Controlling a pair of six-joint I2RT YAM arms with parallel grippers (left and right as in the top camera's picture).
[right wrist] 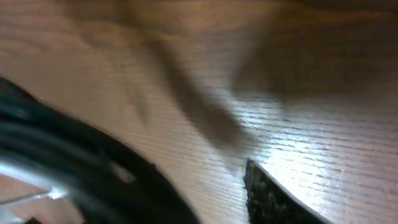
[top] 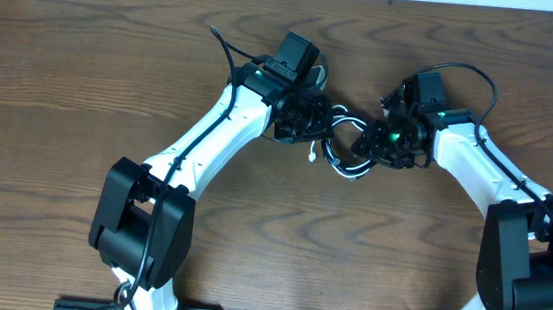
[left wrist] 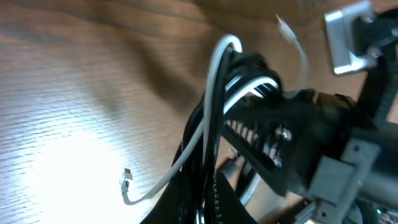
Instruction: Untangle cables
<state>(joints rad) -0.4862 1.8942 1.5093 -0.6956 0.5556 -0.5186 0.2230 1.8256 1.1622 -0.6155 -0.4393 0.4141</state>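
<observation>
Nearest the camera in the overhead view, the two arms (top: pixel 208 139) are seen reaching out from their bases. Beyond them, the left end effector (top: pixel 307 121) and the right end effector (top: pixel 378 144) are found close together above the bench (top: pixel 83 68). The left is clamped on cable, and the right is partly spread. Between them the black cable (top: pixel 343 129) and the white cable (top: pixel 347 169) are bunched in a tangle. A white plug (left wrist: pixel 126 178) is seen hanging above the bench.

Seen from above, my two white arms reach inward over a wooden table (top: pixel 83 68). My left gripper (top: pixel 305 120) and right gripper (top: pixel 376 144) are near each other. A small tangle of black cable (top: pixel 333 130) and white cable (top: pixel 314 156) lies between them.
</observation>
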